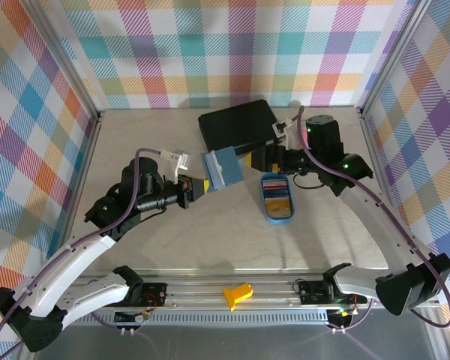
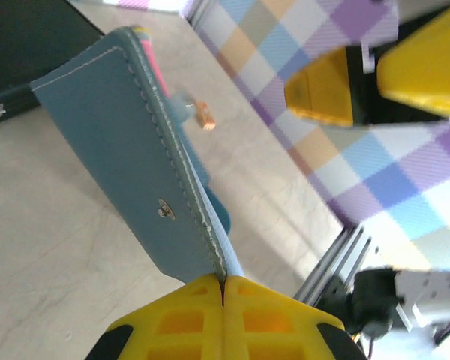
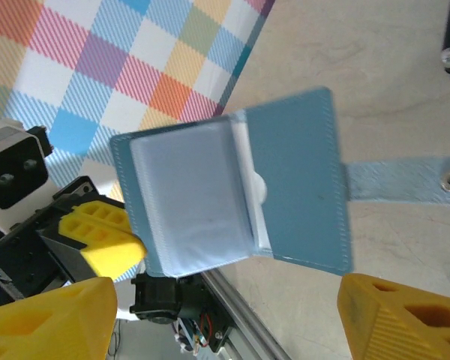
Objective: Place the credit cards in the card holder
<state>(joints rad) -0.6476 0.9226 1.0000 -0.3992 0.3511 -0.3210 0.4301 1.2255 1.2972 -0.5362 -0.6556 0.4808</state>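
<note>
One, overhead. Finds card holder (image 1: 222,169) mid-table, just near of black case (image 1: 236,124), pinched at its near-left edge by clenched left gripper (image 1: 198,188). Places right gripper (image 1: 256,157) just right of card holder, released. Logs credit cards (image 1: 275,193) lying in blue oval tray (image 1: 277,220), nearer and to the right.

Two, left wrist. Shows yellow fingers (image 2: 180,315) pressed together on card holder's edge, teal cover rising tilted.

Three, right wrist. Shows card holder spread open, pale pocket facing camera, clasp tab (image 3: 405,180) stretched right; spots jaws wide apart below.
</note>
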